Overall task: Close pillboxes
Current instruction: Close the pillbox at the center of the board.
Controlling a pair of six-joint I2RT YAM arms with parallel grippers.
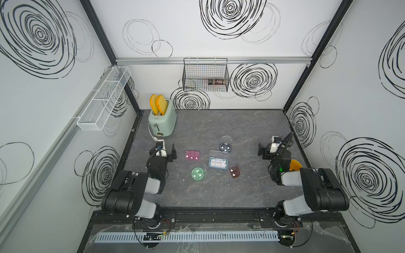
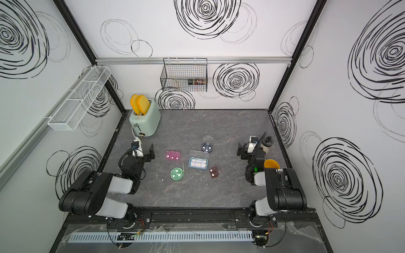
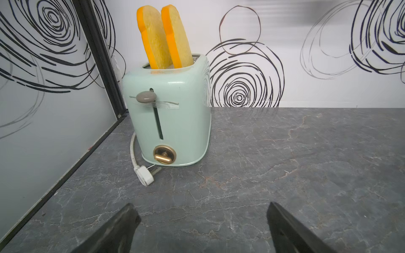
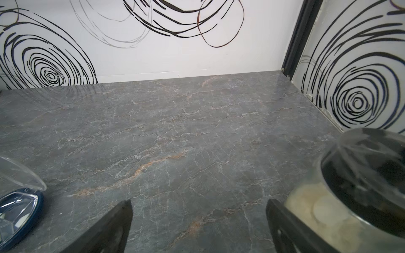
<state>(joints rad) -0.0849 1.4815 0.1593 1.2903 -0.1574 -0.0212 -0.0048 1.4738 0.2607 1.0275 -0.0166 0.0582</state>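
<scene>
Pillboxes (image 1: 218, 162), five translucent plastic cases, lie open at centre, between the left gripper (image 3: 201, 219) and right gripper (image 4: 199, 210), both spread wide and empty. Best start with the pink rectangular case (image 1: 192, 155) at left: press its lid down squarely.

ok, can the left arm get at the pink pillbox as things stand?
Probably yes. The left tool is open and empty, and only bare tabletop lies between it and the pink pillbox beside it. It faces the toaster, so it would have to turn.
</scene>
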